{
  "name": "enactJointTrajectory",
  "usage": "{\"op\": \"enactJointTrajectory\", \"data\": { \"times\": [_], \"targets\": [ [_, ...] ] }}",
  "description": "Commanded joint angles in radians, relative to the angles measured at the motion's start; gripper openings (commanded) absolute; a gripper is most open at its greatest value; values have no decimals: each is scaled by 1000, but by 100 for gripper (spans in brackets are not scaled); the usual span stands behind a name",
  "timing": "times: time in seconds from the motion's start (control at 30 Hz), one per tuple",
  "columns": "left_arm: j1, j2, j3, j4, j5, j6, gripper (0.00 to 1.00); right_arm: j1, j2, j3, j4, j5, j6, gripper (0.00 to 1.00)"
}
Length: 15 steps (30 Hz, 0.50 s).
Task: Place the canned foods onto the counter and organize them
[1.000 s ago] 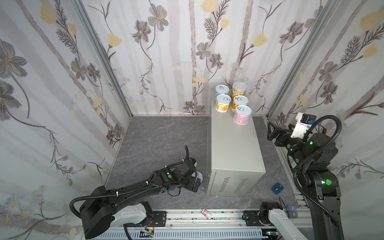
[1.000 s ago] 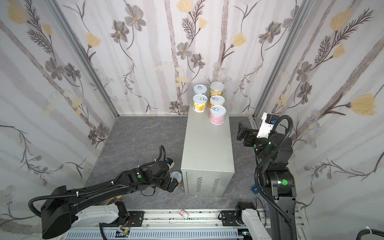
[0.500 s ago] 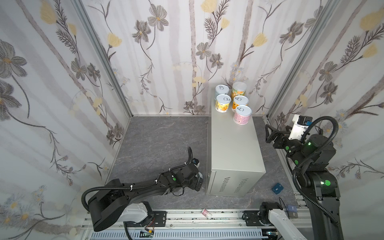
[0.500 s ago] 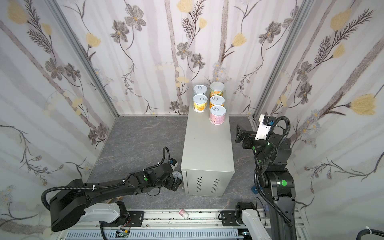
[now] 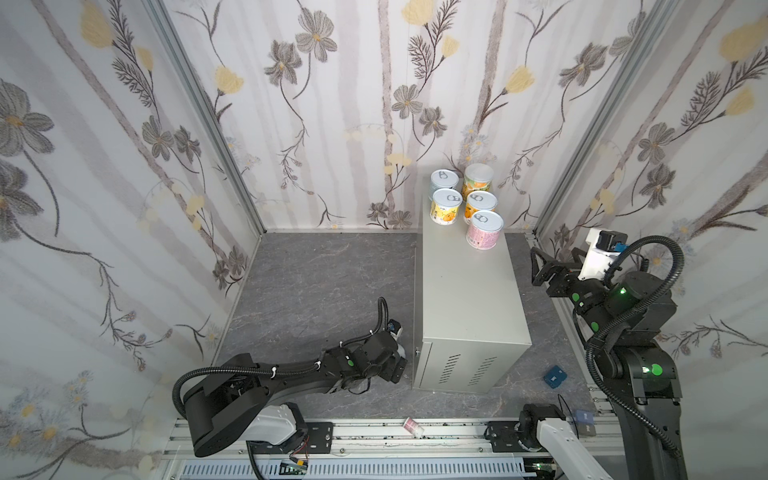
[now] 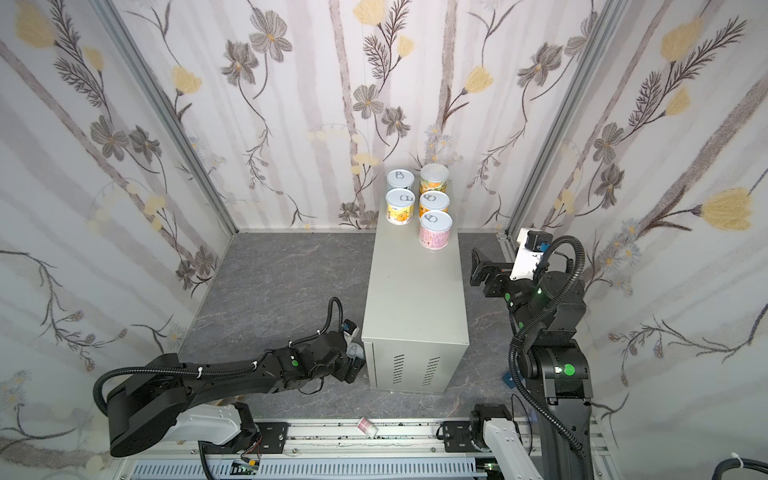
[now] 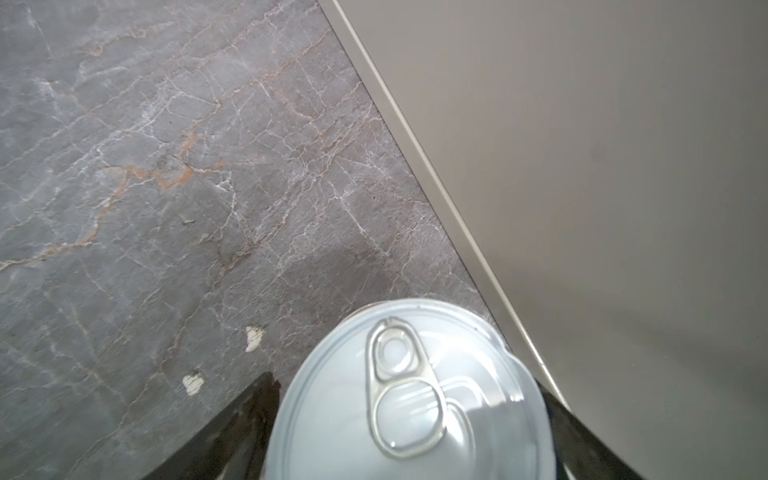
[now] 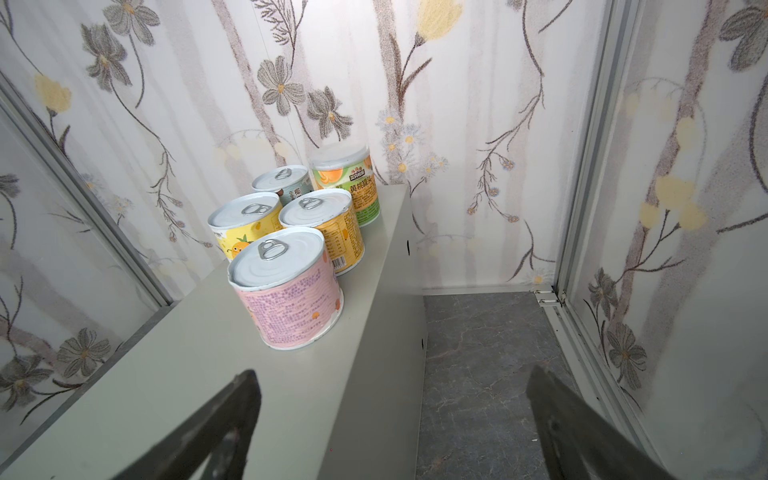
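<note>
Down on the stone-patterned floor (image 7: 166,187), just beside the counter's (image 5: 469,291) left wall near its vented end, the sixth can (image 7: 411,399) stands upright with its pull-tab lid facing up. The left fingers (image 7: 249,419) flank it on both sides, but the lid hides where they would meet its wall, so I cannot tell whether they grip it or only bracket it. This looks like the pickup of the last can, since five others stand together at the counter's far end. The next move seems to call for a firm squeeze and a straight lift clear of the counter's top edge. The can would then go into the gap beside the pink can (image 8: 291,307) and in front of the yellow can (image 8: 239,245), making two rows of three. The right fingers (image 8: 216,424) are spread wide with nothing between them, held off the counter's right side and facing the group. Of the writing, only the taller green-and-orange can (image 8: 353,183) reads clearly: 黄桃罐头. The orange can (image 8: 340,237) shows a barcode and a printed table. The pink can's fine print is too small to read, as is the pale blue can (image 8: 286,183). The sixth can's label is out of sight.
</note>
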Motion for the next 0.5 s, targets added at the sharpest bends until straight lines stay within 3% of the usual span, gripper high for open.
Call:
{"op": "enactJointTrajectory", "data": {
  "times": [0.0, 0.2, 0.47],
  "targets": [
    [-3, -14, -26, 57, -44, 6, 88, 3, 6, -1, 38, -8, -10, 100],
    [-8, -47, -45, 54, -80, 14, 83, 6, 10, 2, 52, -12, -7, 100],
    [-2, -254, -46, -52, -157, 84, 67, 15, 12, -10, 75, -21, -4, 100]
  ]
}}
